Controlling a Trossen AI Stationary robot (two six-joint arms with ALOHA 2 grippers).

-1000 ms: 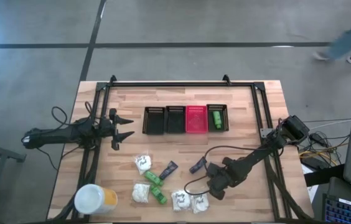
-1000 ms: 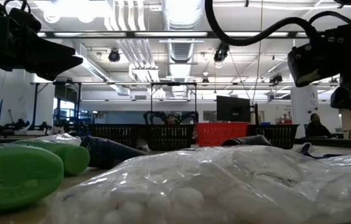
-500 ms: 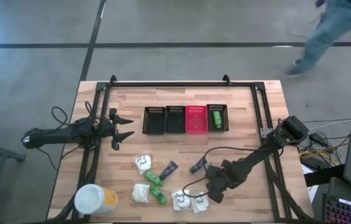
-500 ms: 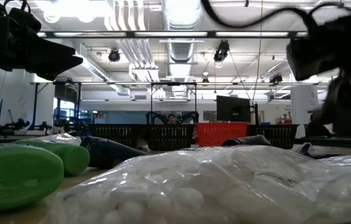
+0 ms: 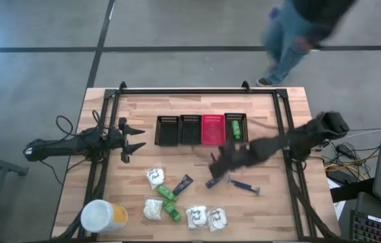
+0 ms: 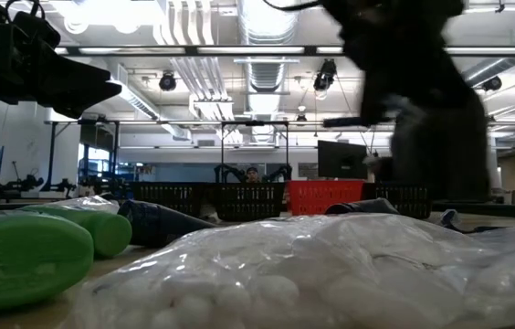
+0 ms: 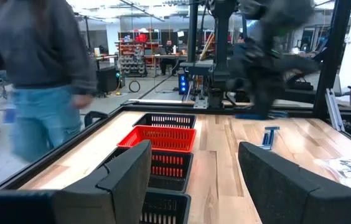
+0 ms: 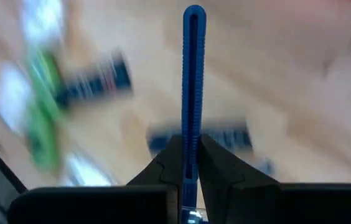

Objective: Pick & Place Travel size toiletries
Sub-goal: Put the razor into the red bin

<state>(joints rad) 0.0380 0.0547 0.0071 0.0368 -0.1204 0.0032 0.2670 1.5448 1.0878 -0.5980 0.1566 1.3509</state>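
My right gripper (image 5: 219, 164) hangs above the table's middle, shut on a blue razor (image 8: 193, 74) that sticks out past its fingers. Below it lie two more razors (image 5: 244, 185), two dark tubes (image 5: 183, 183) (image 5: 212, 182), two green bottles (image 5: 167, 192) (image 5: 172, 210) and several white packets (image 5: 155, 177) (image 5: 206, 217). Another green bottle (image 5: 235, 128) lies in the rightmost black basket. My left gripper (image 5: 136, 142) waits open and level at the table's left side, holding nothing. My right gripper pinches the razor's blue handle (image 8: 192, 146) between its two fingers (image 8: 174, 163), near one end. The handle runs on along the fingers' line and past their tips. The fingers slant down from the table's right. The razor is lifted clear of the table.
Three black baskets (image 5: 167, 130) and one red (image 5: 213, 129) stand in a row at the far middle. A large yellow container with a white lid (image 5: 103, 217) stands at the near left corner. A person (image 5: 298, 34) walks past beyond the far edge.
My right gripper has risen from beside the near white packets and swung toward the far edge and the baskets, rolling its wrist, with the blue razor lifted clear. Two more razors show on the table where the arm was. The person has walked leftward.
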